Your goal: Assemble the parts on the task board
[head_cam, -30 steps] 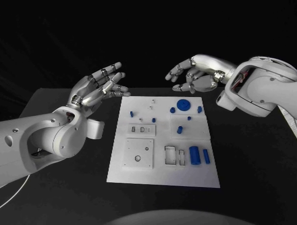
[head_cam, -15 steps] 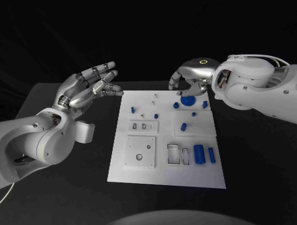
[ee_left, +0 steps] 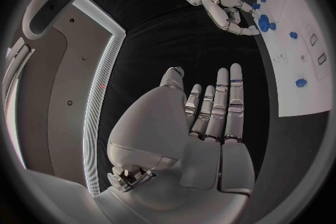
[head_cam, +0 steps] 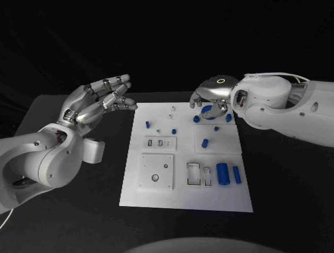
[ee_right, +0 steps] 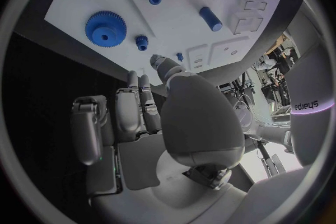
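Black table carries the task board, its blue parts mostly lying loose, so assembly looks barely begun. Right hand hovers empty-fingered over the board's far gear; left hand spreads beside it.

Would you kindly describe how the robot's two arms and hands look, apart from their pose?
Both arms are glossy white with rounded shells. The left hand and right hand are silver metal with jointed fingers. A small ring light glows on the right hand's back, thin white cables loop over the right arm, and grey lettering marks the robot's body in the right wrist view.
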